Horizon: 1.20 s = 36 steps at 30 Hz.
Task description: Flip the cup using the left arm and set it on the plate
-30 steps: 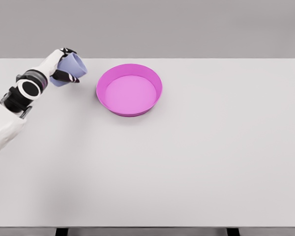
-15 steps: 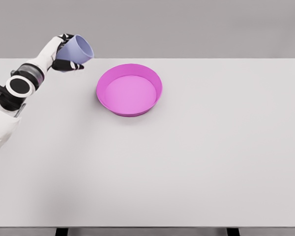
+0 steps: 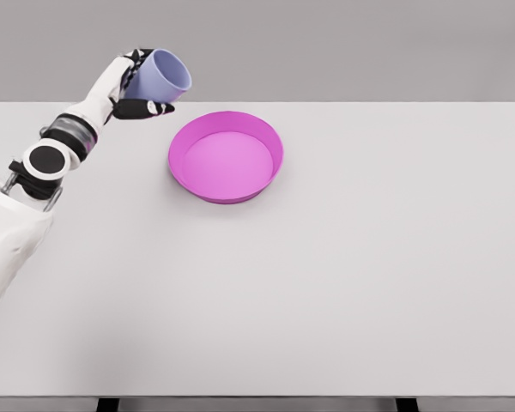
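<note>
Gripping a pale lavender cup [image 3: 160,75] in the upper left of the frame, the robot's left hand [image 3: 134,86] is holding the vessel clear of the white counter [image 3: 343,283], its fingers clamped around the cup's body. A dark-tipped finger [image 3: 148,108] is reaching out beneath the cup toward the right, while other fingers are wrapping over its upper left side. The cup is sitting tilted in the grasp, its open mouth facing up and to the right, with the rim showing against the grey background above the counter's far edge. The white left arm [image 3: 34,184] is entering from the lower left corner of the frame and stretching diagonally upward, a round black-and-white joint showing partway along it and a grey band sitting nearer the wrist. Lying just right of the hand and slightly lower in the frame, a magenta plate [image 3: 227,155] with a raised rim is resting flat on the counter, left of the frame's centre and in its upper half. The cup is hanging up and to the left of the plate's near rim, apart from it and not over its basin. Dark supports are showing under the counter's front edge at the bottom of the frame. The right arm is not appearing anywhere in the head view.
</note>
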Available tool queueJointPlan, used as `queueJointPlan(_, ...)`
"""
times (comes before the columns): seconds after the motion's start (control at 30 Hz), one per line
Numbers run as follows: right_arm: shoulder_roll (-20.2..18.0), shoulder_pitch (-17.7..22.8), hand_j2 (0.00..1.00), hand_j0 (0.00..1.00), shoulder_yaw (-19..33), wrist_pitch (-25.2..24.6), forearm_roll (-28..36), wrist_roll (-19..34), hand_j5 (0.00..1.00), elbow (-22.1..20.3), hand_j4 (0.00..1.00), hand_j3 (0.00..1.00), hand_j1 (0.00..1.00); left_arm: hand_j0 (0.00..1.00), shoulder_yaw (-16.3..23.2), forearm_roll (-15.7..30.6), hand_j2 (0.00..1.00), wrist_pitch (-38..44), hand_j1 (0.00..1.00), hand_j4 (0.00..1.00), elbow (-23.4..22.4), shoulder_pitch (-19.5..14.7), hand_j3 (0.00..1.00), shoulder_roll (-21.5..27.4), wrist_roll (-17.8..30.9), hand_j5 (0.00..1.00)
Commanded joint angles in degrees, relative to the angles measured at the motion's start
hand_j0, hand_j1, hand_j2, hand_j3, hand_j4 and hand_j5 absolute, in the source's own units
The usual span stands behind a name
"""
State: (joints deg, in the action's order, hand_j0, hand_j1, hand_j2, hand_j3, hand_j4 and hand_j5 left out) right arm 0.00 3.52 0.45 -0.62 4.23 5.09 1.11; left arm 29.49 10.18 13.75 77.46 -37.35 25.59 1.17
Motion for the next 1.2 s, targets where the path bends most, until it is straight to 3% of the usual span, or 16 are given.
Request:
queueJointPlan(0.0,0.00,0.00,1.00,1.00,-0.01,0.00,-0.01,0.01,1.00,0.03,1.00,1.00,1.00,0.75,-1.10,0.98,0.75,-1.97,0.75,0.75,0.06,0.00,0.75,-0.54,-0.03,0.75)
queueJointPlan(0.13,0.00,0.00,1.00,1.00,-0.01,0.00,-0.01,0.01,1.00,0.03,1.00,1.00,1.00,0.75,-1.19,2.83,0.75,-3.55,0.75,0.75,-0.03,0.44,0.75,-1.77,-0.03,0.75)
queueJointPlan(0.3,0.00,0.00,1.00,1.00,-0.01,0.00,-0.01,0.01,1.00,-0.06,1.00,1.00,1.00,0.76,-1.27,8.45,0.76,-6.01,0.76,0.76,0.41,0.70,0.76,-2.74,-0.03,0.76)
queueJointPlan(0.5,0.00,0.00,1.00,1.00,-0.01,0.00,-0.01,0.01,1.00,0.03,1.00,1.00,1.00,0.77,-2.07,12.49,0.77,-7.34,0.77,0.77,2.25,2.90,0.77,-2.74,-0.03,0.77)
queueJointPlan(1.17,0.00,0.00,1.00,1.00,-0.01,0.00,-0.01,0.01,1.00,0.03,1.00,1.00,1.00,0.78,-3.47,17.68,0.78,-11.11,0.78,0.78,3.84,7.29,0.78,-6.96,0.06,0.78)
